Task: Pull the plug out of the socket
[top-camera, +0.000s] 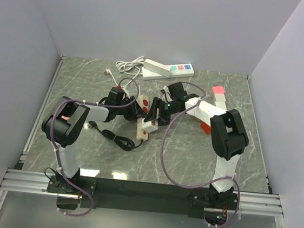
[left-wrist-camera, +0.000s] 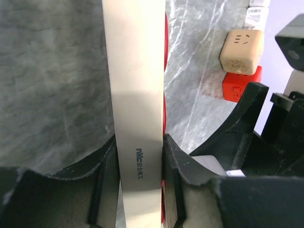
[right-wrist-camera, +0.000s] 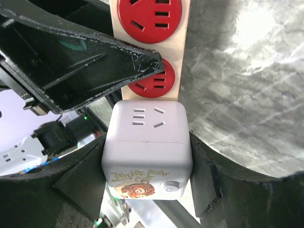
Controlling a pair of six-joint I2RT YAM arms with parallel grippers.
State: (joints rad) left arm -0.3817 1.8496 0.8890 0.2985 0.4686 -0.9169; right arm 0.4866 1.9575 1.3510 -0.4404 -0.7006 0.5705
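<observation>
A beige power strip (right-wrist-camera: 183, 42) with red sockets (right-wrist-camera: 151, 13) lies mid-table (top-camera: 142, 130). My left gripper (left-wrist-camera: 140, 142) is shut on the strip's narrow edge (left-wrist-camera: 137, 95) and shows in the top view (top-camera: 131, 102). My right gripper (right-wrist-camera: 147, 142) is shut on a white cube adapter (right-wrist-camera: 147, 128) that sits against the strip over a red socket (right-wrist-camera: 154, 85). It shows in the top view (top-camera: 156, 112). A thin black cord (top-camera: 111, 137) runs from the strip towards my left arm. Its small black plug end lies on the table near that arm.
A white power strip (top-camera: 167, 69) with a coiled white cord (top-camera: 125, 66) lies at the back. A beige cube (left-wrist-camera: 241, 45) and a red cube (left-wrist-camera: 242, 85) stand beneath the right arm. A pink block (top-camera: 218, 90) lies at the back right. Grey walls enclose the table.
</observation>
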